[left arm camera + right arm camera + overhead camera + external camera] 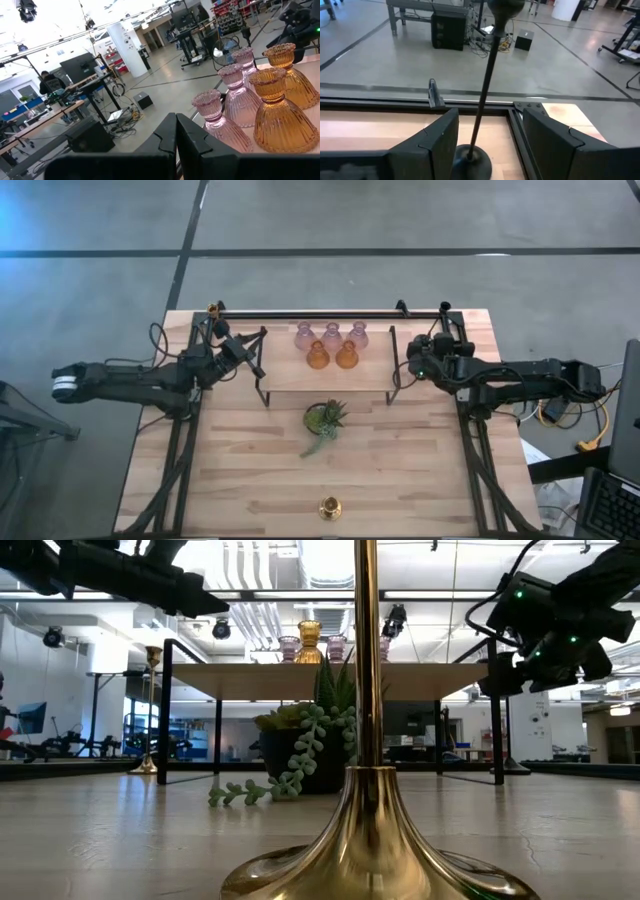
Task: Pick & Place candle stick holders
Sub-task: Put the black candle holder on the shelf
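Note:
A black slim-stemmed candle stick holder (482, 100) stands upright on its round base (470, 159) on the table's far right. My right gripper (490, 125) (412, 362) is open, one finger on either side of the stem, with a gap showing on both sides. Three pink (331, 334) and two amber (332, 357) glass holders stand on a raised shelf (290, 375) at the far middle. My left gripper (255, 352) (176, 132) hovers shut at the shelf's left end, level, empty, short of the pink holders (235, 95). One brass holder (328, 507) stands at the near edge, another (213, 309) at the far left corner.
A small green potted plant (325, 420) sits mid-table in front of the shelf, a trailing stem lying on the wood. The shelf's black legs (263, 395) and a black rail (320, 312) along the far edge frame the work area. Bare wood lies to the near left and right.

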`<state>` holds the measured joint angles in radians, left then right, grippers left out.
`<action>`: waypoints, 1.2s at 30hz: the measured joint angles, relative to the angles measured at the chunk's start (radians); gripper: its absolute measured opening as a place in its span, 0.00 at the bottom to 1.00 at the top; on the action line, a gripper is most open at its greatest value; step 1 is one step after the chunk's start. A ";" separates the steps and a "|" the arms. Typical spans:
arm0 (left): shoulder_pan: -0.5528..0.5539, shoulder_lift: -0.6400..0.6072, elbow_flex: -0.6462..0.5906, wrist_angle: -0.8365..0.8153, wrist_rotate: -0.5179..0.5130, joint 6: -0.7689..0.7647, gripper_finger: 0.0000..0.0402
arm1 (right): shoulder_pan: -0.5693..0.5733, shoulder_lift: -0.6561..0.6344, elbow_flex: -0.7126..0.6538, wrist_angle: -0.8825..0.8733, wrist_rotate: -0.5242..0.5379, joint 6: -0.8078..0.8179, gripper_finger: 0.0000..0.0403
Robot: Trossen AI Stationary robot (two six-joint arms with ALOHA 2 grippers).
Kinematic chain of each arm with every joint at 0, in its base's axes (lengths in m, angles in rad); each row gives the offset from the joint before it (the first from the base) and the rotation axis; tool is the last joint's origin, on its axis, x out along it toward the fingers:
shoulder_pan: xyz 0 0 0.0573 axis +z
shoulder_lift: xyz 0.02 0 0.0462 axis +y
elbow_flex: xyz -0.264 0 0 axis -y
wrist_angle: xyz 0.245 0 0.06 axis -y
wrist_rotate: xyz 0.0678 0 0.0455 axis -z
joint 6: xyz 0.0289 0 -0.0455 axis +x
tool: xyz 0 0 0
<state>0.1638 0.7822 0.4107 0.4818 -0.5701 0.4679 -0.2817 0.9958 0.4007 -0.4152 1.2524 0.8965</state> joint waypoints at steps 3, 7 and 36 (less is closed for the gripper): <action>0.000 0.000 0.000 0.000 0.000 0.000 0.02 | -0.010 0.000 0.000 0.010 -0.008 -0.002 0.54; 0.000 0.000 0.000 0.000 0.000 0.000 0.02 | -0.025 0.000 0.000 0.018 -0.009 -0.017 0.54; 0.000 0.000 -0.001 -0.010 0.000 -0.008 0.02 | -0.263 0.001 -0.037 0.392 -0.259 -0.404 0.54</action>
<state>0.1642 0.7822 0.4095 0.4720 -0.5697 0.4603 -0.5443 0.9966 0.3641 -0.0234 0.9934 0.4925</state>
